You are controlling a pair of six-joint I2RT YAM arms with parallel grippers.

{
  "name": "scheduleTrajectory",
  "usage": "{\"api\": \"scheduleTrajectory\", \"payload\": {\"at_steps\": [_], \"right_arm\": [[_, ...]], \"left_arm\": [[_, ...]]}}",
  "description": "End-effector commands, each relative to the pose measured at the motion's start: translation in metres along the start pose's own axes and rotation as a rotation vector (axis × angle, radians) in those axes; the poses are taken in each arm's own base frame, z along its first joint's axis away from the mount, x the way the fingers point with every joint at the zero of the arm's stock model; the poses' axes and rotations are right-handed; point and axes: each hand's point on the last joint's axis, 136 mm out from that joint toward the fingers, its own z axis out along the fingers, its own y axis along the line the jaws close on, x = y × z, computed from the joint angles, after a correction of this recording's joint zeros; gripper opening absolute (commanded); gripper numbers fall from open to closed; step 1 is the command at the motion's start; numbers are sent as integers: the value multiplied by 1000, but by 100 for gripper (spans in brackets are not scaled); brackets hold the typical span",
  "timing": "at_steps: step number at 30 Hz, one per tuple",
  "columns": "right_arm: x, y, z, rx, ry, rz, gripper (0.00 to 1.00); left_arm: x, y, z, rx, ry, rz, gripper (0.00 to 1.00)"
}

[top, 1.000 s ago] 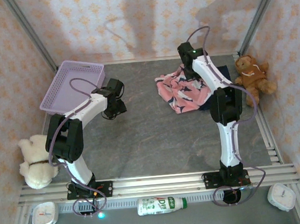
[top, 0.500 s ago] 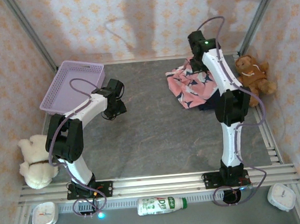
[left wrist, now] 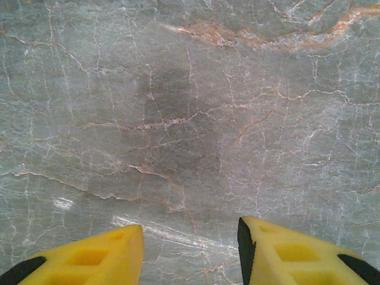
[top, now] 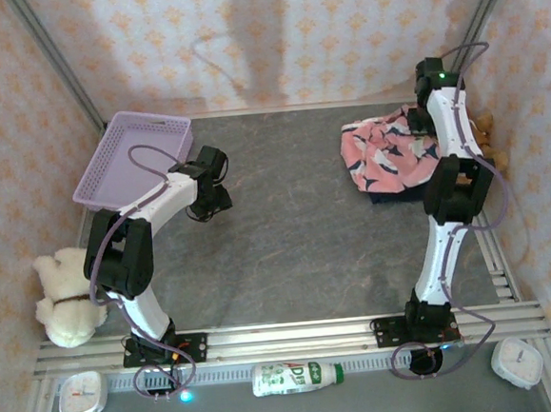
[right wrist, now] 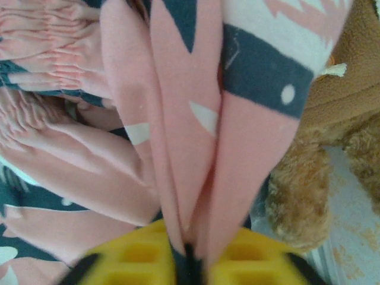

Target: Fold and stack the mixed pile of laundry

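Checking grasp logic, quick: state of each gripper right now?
Left gripper: open, holding nothing.
Right gripper: shut on the pink shark-print garment.

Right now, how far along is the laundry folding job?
Nothing looks folded or stacked yet. The pink shark-print garment lies crumpled on the navy garment at the far right. In hand: the right jaws pinch a fold of it. The left jaws stand open over bare table. Both folds and stacking are left.
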Motion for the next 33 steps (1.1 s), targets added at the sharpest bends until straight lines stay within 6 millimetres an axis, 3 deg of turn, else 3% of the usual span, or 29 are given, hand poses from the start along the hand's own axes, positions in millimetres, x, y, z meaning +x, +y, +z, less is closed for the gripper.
{"api": "scheduleTrajectory", "payload": {"at_steps": [1, 2, 7, 10, 13, 16, 20, 23, 26, 29, 33], "right_arm": [[-7, -13, 13, 107, -17, 51, 72], [-9, -19, 9, 129, -35, 70, 99], [-9, -29, -26, 116, -129, 154, 99], [3, -14, -42, -10, -160, 202, 99], [24, 5, -48, -141, -201, 242, 99], [47, 18, -46, -204, -270, 235, 99], [82, 34, -30, -248, -340, 213, 99], [105, 50, -12, -266, -364, 174, 99], [117, 57, -1, -223, -463, 141, 99], [117, 54, 3, -196, -584, 169, 99], [107, 50, 1, -190, -721, 223, 99]], "left_arm": [[2, 14, -2, -63, 12, 20, 46], [1, 16, -6, -72, 0, 22, 46], [-16, 25, -32, -102, -98, 51, 48], [-28, 36, -51, -144, -167, 101, 50], [-40, 52, -73, -204, -267, 151, 68], [-51, 76, -97, -283, -401, 158, 97], [-57, 108, -115, -347, -528, 154, 100], [-59, 130, -116, -384, -583, 161, 100], [-59, 146, -98, -373, -591, 178, 100], [-61, 153, -78, -376, -650, 227, 100], [-67, 152, -66, -337, -757, 256, 100]]}}
